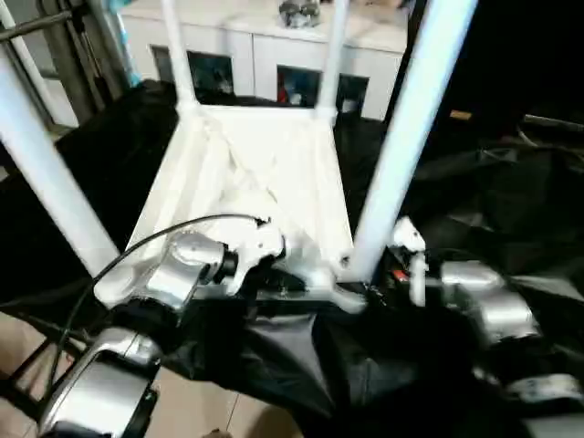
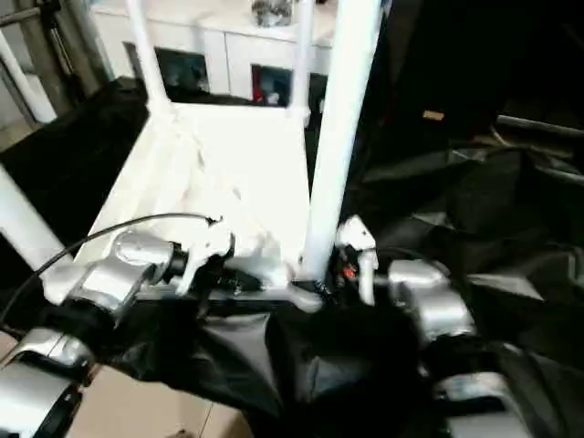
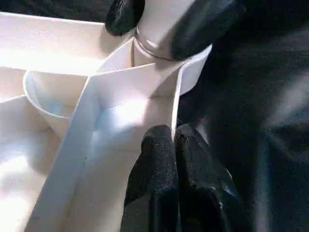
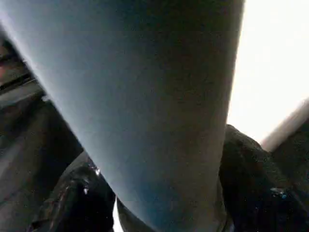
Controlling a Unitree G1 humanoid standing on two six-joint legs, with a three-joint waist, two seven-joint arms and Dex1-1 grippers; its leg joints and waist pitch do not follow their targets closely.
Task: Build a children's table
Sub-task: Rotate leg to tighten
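The children's table stands upside down on black cloth, its white ribbed underside (image 1: 265,164) facing up. Several white tube legs rise from its corner sockets: two far ones (image 1: 178,55) (image 1: 333,55), a near left one (image 1: 46,173) and a near right one (image 1: 411,119). My left gripper (image 3: 172,137) is shut on the thin wall of the tabletop's near edge, just beside the near right socket. My right gripper (image 3: 159,19) is closed around the base of the near right leg, one black finger (image 3: 203,24) on each side, right above the socket.
A white cabinet with glass doors (image 1: 265,46) stands behind the table. Crumpled black cloth (image 1: 493,182) covers the surface to the right and front. Tan floor (image 1: 192,411) shows at the near left. A black cable (image 1: 137,246) arcs over my left forearm.
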